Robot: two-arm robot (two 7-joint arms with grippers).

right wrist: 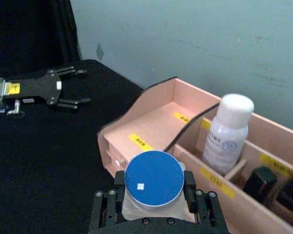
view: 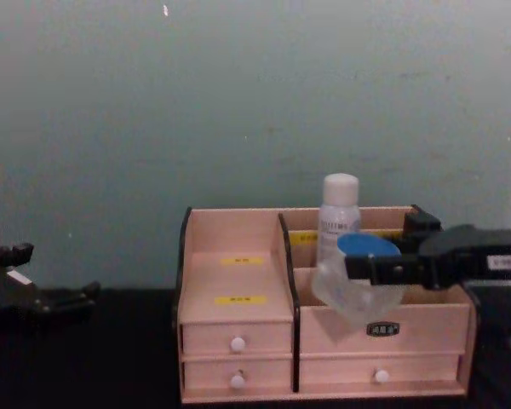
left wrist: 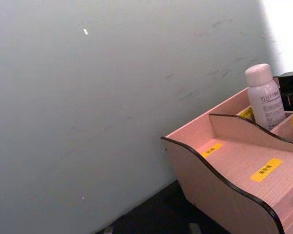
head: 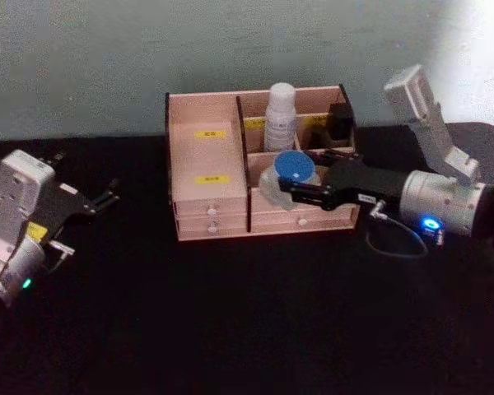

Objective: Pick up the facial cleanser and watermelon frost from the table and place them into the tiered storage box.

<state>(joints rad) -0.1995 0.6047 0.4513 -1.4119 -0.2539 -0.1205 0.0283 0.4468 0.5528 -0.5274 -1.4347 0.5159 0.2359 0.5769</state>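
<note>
My right gripper [head: 290, 186] is shut on a clear jar with a blue lid [head: 295, 167], one of the task's two items; no label shows whether it is the facial cleanser or the watermelon frost. In the right wrist view the fingers [right wrist: 189, 183] clamp the jar [right wrist: 154, 178] from both sides. The jar [view: 358, 285] hangs tilted just above the front right compartment of the tiered storage box [head: 199, 105]. A white capped bottle [head: 281, 115] stands upright in a rear compartment. My left gripper [head: 107, 197] is held open above the table, left of the box.
A small black container [head: 339, 123] sits in the box's back right compartment. Two rows of drawers with white knobs [view: 238, 344] face me. The black tabletop [head: 230, 329] spreads before the box, and a pale green wall [view: 238, 102] stands close behind it.
</note>
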